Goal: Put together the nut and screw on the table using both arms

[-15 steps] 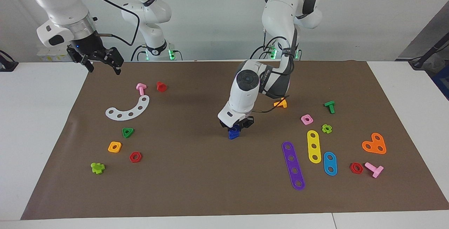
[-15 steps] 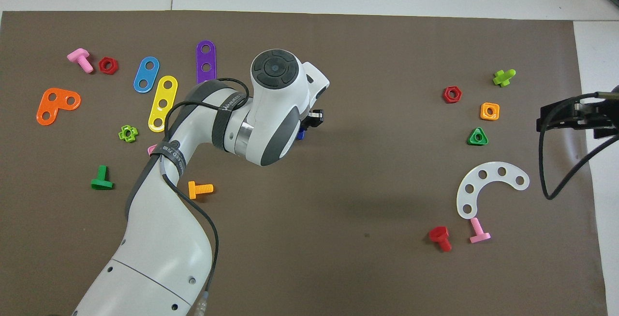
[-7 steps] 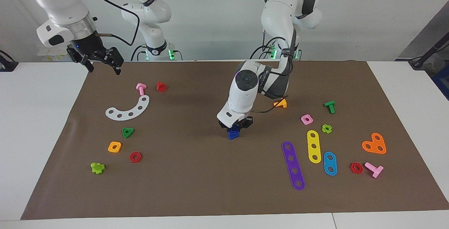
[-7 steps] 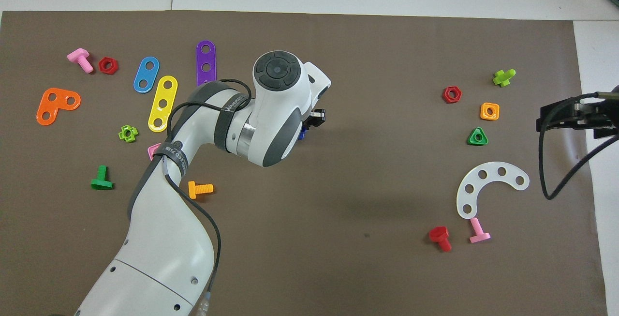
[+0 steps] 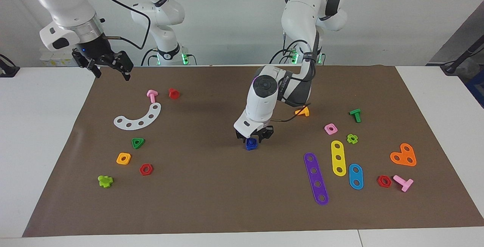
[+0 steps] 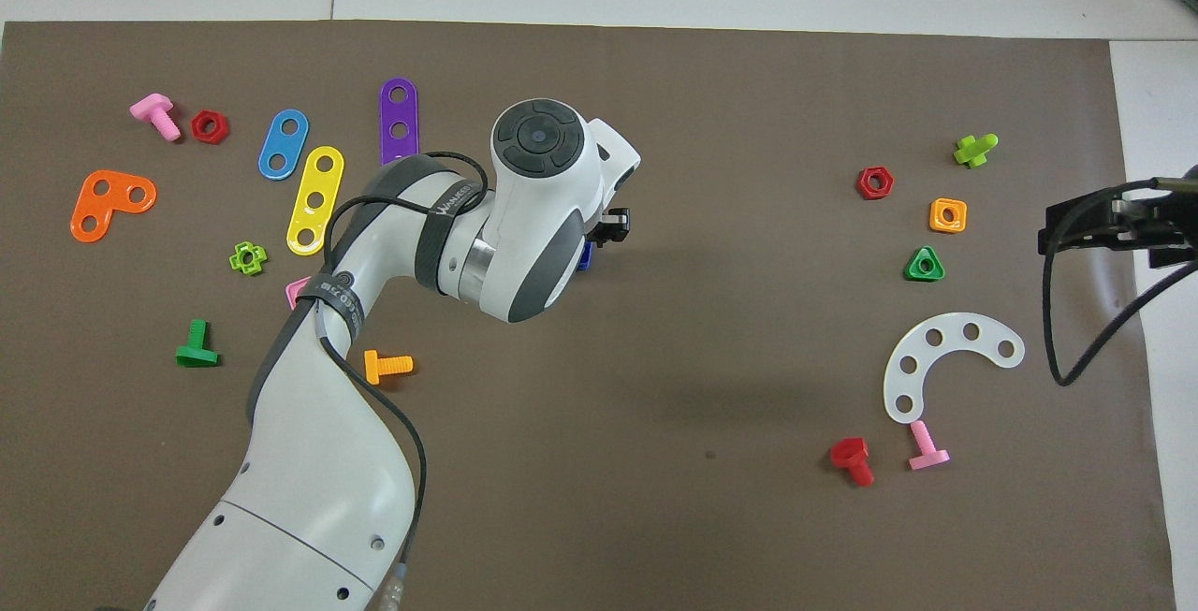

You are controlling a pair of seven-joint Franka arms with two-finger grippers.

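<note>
A small dark blue stack (image 5: pixel 251 144) stands on the brown mat (image 5: pixel 211 194) of the table (image 5: pixel 38 133), near the mat's middle. I cannot tell the nut from the screw in it. My left gripper (image 5: pixel 252 138) points down right over it and reaches its top. In the overhead view the left wrist hides all but a blue sliver (image 6: pixel 583 260). My right gripper (image 5: pixel 112 73) is open and empty. It waits up in the air over the mat's edge at the right arm's end, and it also shows in the overhead view (image 6: pixel 1104 227).
Toward the right arm's end lie a white curved strip (image 5: pixel 139 117), a pink bolt (image 5: pixel 152 95), a red bolt (image 5: pixel 173 93), a green triangular nut (image 5: pixel 138 142) and an orange square nut (image 5: pixel 123 158). Toward the left arm's end lie an orange bolt (image 5: pixel 303 111), a pink square nut (image 5: pixel 331 128) and coloured strips (image 5: pixel 316 178).
The left gripper has opened wider over the blue stack. The stack has stayed in place. The right arm has not moved.
</note>
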